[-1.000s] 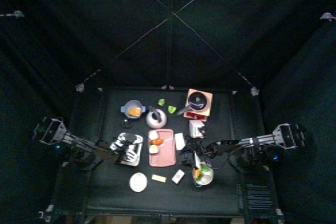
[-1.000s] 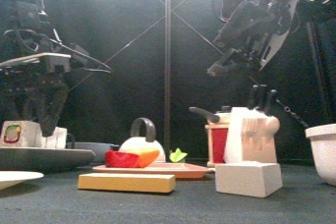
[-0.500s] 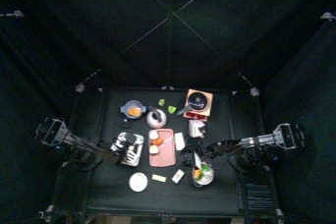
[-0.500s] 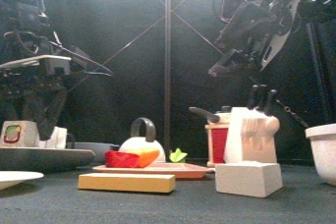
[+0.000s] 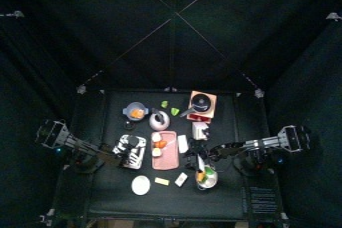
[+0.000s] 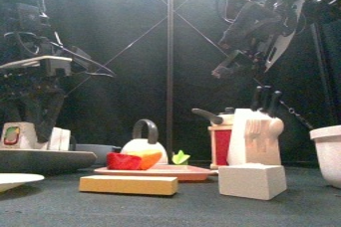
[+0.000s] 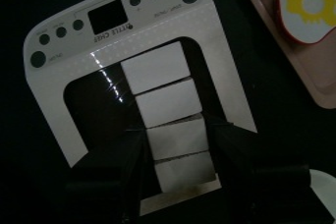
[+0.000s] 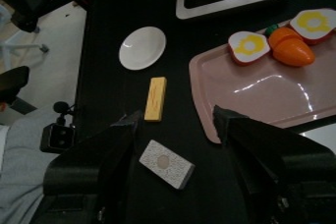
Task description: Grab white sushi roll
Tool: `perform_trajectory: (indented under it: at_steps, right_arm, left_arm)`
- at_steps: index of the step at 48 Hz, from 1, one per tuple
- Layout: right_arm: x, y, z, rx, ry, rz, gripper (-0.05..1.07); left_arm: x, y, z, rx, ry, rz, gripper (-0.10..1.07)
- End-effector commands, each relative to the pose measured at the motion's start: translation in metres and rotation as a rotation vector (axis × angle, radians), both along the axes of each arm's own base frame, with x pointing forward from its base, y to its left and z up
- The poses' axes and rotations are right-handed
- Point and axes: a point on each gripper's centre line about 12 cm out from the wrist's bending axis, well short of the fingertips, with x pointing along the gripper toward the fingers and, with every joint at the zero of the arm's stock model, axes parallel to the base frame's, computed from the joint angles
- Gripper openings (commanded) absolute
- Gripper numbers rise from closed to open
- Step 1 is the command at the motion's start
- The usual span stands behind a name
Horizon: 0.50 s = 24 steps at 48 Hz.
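A row of white sushi rolls lies on a white and black toy cooktop. In the left wrist view my left gripper stands open, with its jaws on either side of the nearest white sushi roll; I cannot tell if they touch it. From the front, the left gripper hangs low over that cooktop at the left. My right gripper is open and empty, and it is held high at the right.
A pink board carries two egg halves and orange pieces. Near it lie a white plate, a yellow stick and a white block. A knife block and a bowl stand at the right.
The left gripper's jaws have drawn in a little around the white roll, and the gripper has sunk slightly. The right arm has not moved.
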Motion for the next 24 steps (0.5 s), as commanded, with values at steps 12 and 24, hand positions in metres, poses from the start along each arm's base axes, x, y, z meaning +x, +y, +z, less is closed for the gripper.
perform_trajectory:
  at_steps: [12, 24]
  right_arm:
    - [-0.0012, 0.0013, 0.0099, 0.003, -0.032, 0.006, 0.91]
    - [-0.0012, 0.0018, 0.0099, 0.003, -0.032, 0.007, 0.91]
  left_arm:
    - [0.0065, -0.0015, 0.0124, -0.005, -0.046, -0.004, 0.7]
    - [0.0064, -0.0015, 0.0128, -0.006, -0.048, -0.003, 0.7]
